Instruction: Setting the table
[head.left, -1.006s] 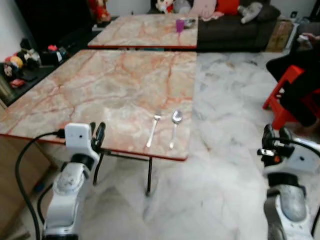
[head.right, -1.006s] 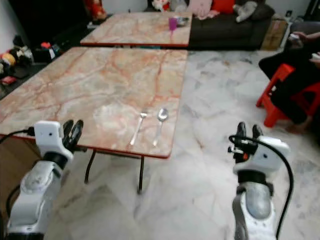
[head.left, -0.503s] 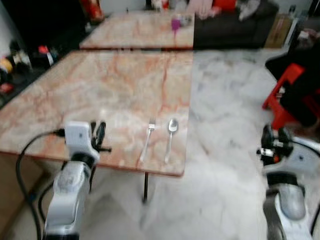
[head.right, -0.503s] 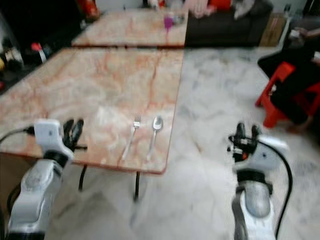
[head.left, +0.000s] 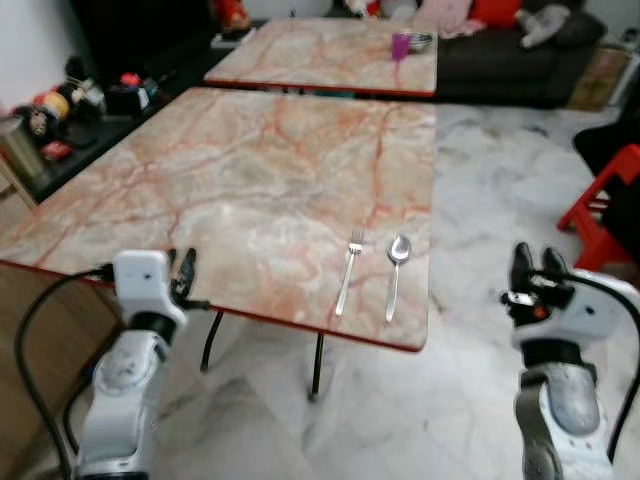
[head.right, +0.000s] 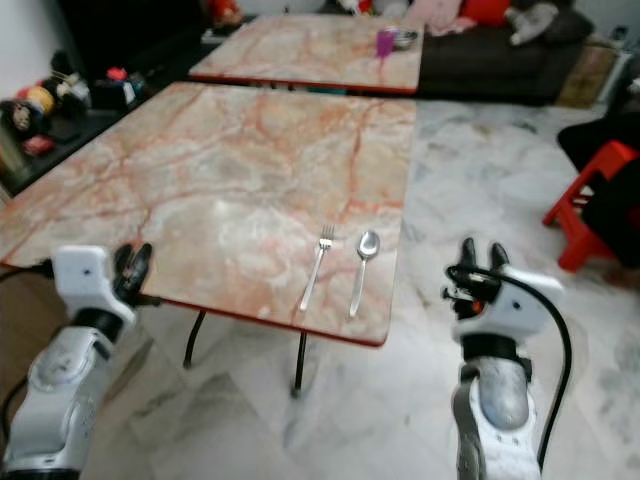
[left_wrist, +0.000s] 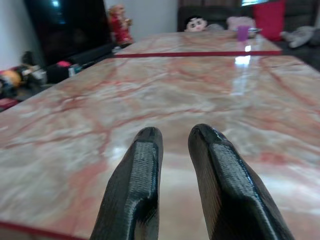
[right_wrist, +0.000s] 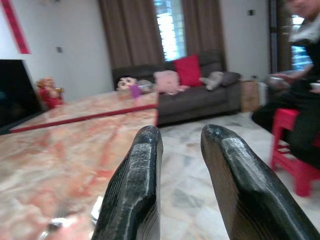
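Note:
A silver fork (head.left: 347, 272) and a silver spoon (head.left: 394, 275) lie side by side near the front right corner of the near marble table (head.left: 250, 170). My left gripper (head.left: 182, 265) hovers at the table's front edge, well left of the fork, open by a narrow gap and holding nothing (left_wrist: 175, 132). My right gripper (head.left: 537, 258) hangs over the floor to the right of the table, beside the spoon's corner, open and holding nothing (right_wrist: 182, 132). A purple cup (head.left: 400, 45) and a metal bowl (head.left: 420, 40) stand on the far table (head.left: 320, 55).
A dark sofa (head.left: 500, 60) with cushions and soft toys stands behind the far table. A red stool (head.left: 600, 205) with a seated person (right_wrist: 300, 95) is at the right. Toys and clutter (head.left: 60, 105) line the left wall. Marble floor (head.left: 480, 180) stretches right of the tables.
The whole picture has shifted and sharpened, so the camera moved. Fork and spoon lie as before. Both grippers have moved level with the table top and keep the same gap.

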